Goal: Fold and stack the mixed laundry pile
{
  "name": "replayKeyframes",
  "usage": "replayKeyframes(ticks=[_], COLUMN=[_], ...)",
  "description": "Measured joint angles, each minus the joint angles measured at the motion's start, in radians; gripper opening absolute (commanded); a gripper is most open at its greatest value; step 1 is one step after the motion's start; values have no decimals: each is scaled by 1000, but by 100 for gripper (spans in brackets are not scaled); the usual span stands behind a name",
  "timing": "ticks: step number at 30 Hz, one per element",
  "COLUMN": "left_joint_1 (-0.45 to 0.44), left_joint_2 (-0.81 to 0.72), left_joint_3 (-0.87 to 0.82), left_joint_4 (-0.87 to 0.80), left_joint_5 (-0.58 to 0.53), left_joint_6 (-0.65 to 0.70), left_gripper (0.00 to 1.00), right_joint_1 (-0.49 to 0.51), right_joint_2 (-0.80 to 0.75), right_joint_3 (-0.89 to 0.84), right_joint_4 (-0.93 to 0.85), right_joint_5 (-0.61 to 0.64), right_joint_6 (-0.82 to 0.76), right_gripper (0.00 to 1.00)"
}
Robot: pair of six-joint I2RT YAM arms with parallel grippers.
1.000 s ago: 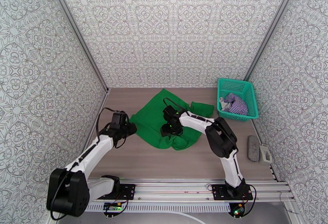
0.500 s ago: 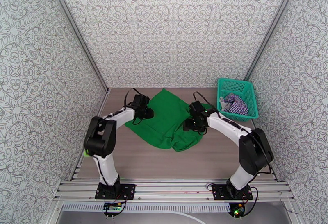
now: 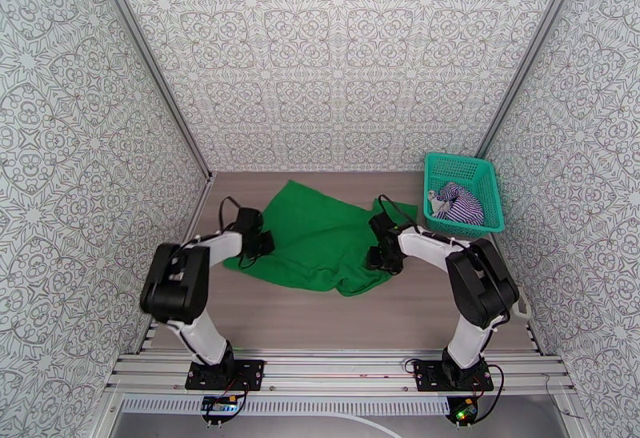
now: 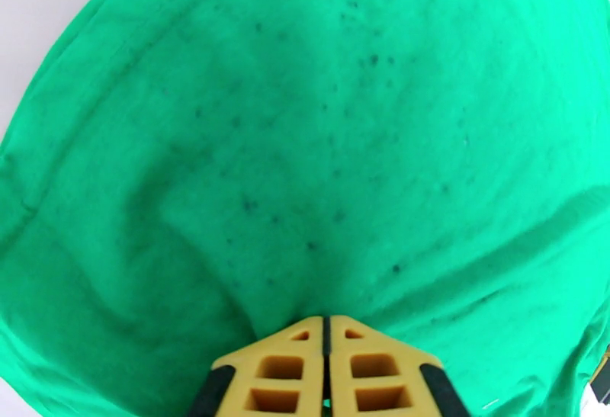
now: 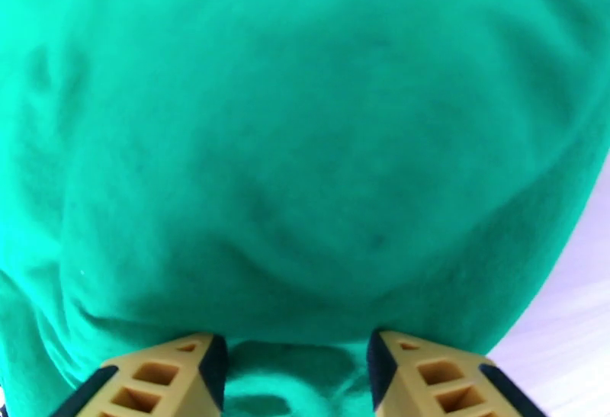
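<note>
**Left.** My left gripper (image 3: 266, 241) sits low over the tabletop (image 3: 320, 315), near its left edge, at the left border of the green T-shirt (image 3: 320, 227). In the left wrist view, my left gripper (image 4: 324, 325) has its jaws pressed flat together. Creases in the green cloth fan out from the tips, so I have a pinch of the shirt's edge.

**Centre.** The green T-shirt lies spread and rumpled across the middle of the tabletop, reaching toward the far edge. Its near right part is bunched into a thicker fold.

**Right of centre.** My right gripper (image 3: 382, 255) rests on the shirt's right border. In the right wrist view its jaws stand apart, a hump of green fabric (image 5: 305, 144) rising ahead of them and some cloth lying in the gap. Nothing is clamped.

**Far right corner.** The teal basket (image 3: 490, 191) stands here, well apart from the shirt. The striped top (image 3: 458, 203) is bundled inside it.
</note>
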Motion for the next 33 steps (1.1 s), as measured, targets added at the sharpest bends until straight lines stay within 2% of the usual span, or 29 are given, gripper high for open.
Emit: replayKeyframes(ticks=[4,6,11,15,19,23,28,33], left_joint_1=[-22,-32,-37,-37,-37,-29,-14,-15], left_joint_2=[-106,-156,-261,-232,-50,171,452,679], left_joint_3=[-104,-142,-145,14,335,608,901,1139], left_joint_4=[-11,-34,-119,-201,-249,-269,-326,-398], left_joint_5=[-19,-24,-25,-24,-22,-25,-54,-104], left_joint_6=[-60,-82,-93,-35,83,187,271,319], left_gripper=[8,12,29,46,56,66,76,86], right_joint_1=[-1,-1,-6,-44,-110,-175,-233,-241], right_joint_2=[-53,-87,-164,-157,-72,90,303,447], right_joint_3=[-64,-101,-126,37,291,489,663,793], right_joint_4=[-5,-14,-121,-191,-169,-136,-124,-129], right_joint_5=[27,29,34,32,26,22,38,94], right_joint_6=[4,5,2,-25,-50,-51,-34,-10], right_gripper=[60,61,65,65,64,66,70,71])
